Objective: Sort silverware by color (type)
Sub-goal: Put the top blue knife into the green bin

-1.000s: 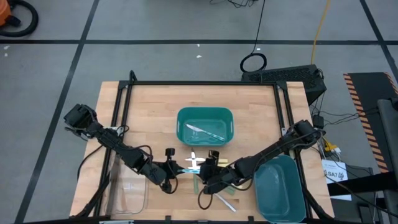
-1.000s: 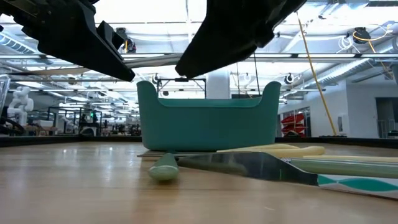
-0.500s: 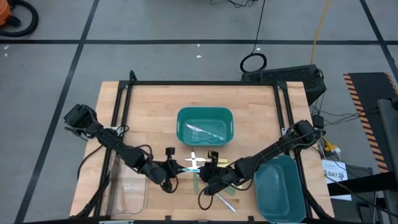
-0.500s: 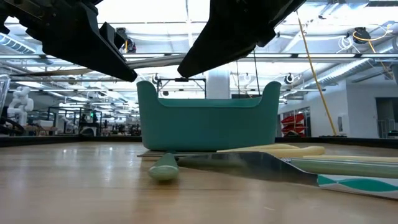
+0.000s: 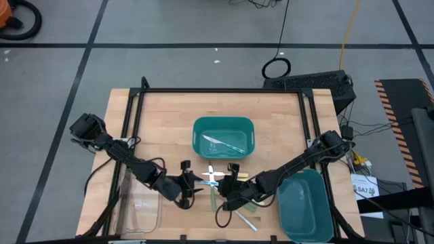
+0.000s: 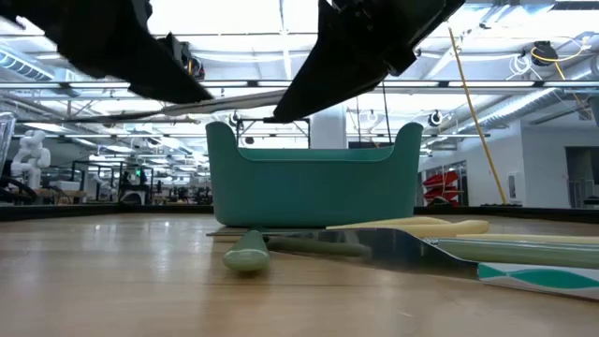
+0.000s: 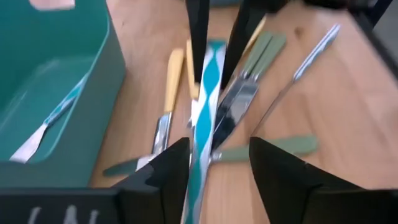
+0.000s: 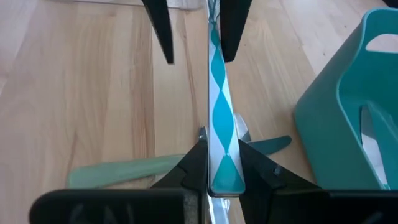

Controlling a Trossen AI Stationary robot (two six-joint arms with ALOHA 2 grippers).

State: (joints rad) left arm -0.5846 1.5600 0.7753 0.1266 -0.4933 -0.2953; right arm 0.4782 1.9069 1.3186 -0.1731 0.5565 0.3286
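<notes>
So both hands meet just in front of the center bin, over the tabletop. Right hand is clamped on a teal-and-white patterned piece, fingers pressed on both sides of its handle. Left hand has its fingers spread apart, the same patterned piece passing between them without touching that I can see. In the high view the left hand sits just left of the patterned piece, right hand just right of it, both close together.

Loose silverware lies on the tabletop under and beside the hands, in front of the center bin: yellow-handled pieces, green-handled pieces, a teal-and-white patterned knife, and a green-handled knife flat on the wood in the low view. One green piece lies crosswise under the right hand.

Center bin holds one patterned piece on its floor; left wrist view shows it lying inside. A second teal bin stands right of the center bin, toward the front edge; nothing can be made out inside it. A clear tray stands front left of the center bin, behind the left arm.
</notes>
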